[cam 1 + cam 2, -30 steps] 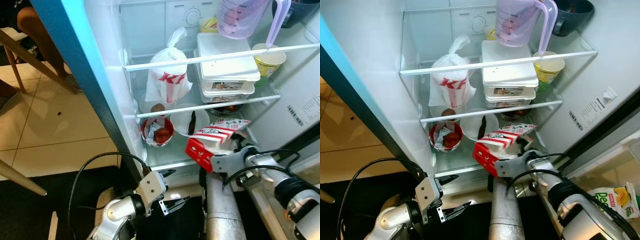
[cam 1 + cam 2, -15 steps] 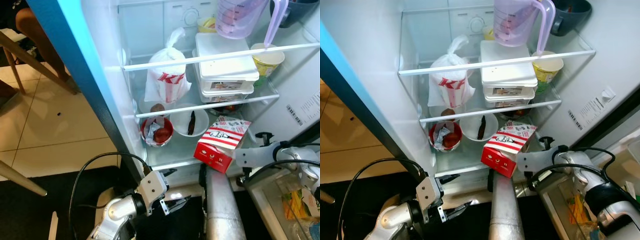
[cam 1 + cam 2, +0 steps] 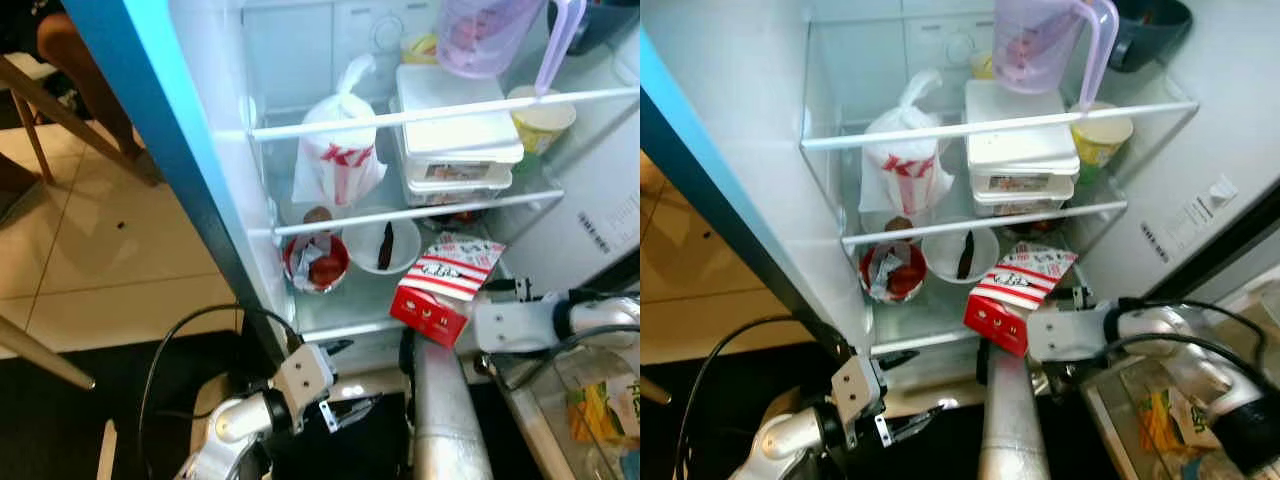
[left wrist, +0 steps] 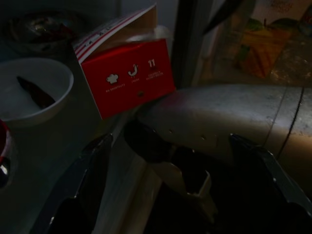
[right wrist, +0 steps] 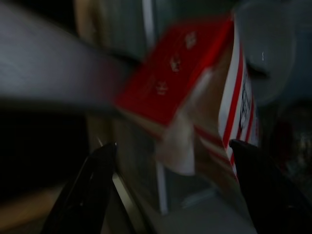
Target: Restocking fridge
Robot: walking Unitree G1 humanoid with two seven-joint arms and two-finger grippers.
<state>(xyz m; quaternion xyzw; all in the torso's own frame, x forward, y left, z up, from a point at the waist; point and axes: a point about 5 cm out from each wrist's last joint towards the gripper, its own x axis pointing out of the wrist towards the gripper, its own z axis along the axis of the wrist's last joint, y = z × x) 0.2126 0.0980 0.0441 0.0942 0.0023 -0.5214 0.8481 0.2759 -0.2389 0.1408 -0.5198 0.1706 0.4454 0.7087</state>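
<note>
Left eye view is taking in the open fridge (image 3: 215, 150), its blue-edged door side running down toward the robot. A white bar is crossing the upper shelf, where a purple measuring jug (image 3: 480, 35) is standing above a stack of white lidded containers (image 3: 455, 135), with a yellow cup (image 3: 540, 115) just beside them. A white plastic bag (image 3: 338, 150) with red lettering is sitting to the left of that stack. On the shelf below, a white bowl (image 3: 380, 240) holding one dark piece is resting next to a red bowl (image 3: 315, 265) of crumpled wrappers and something round and reddish.

A red and white striped carton (image 3: 440, 290) is lying tilted at the front right edge of that lower shelf, its red end pointing outward and overhanging the edge slightly. The right hand (image 5: 170, 161) is hovering just beside the carton with its black fingers (image 5: 85, 190) spread wide and released, holding nothing; the right wrist view is blurred, so contact with the box is hard to judge, though it is appearing to stand clear. The silver right arm (image 3: 545, 320) is reaching in from the right.

The left hand (image 3: 345, 405) is hanging low in front of the fridge base, its fingers parted and empty, a black cable (image 3: 175, 335) looping above it.
</note>
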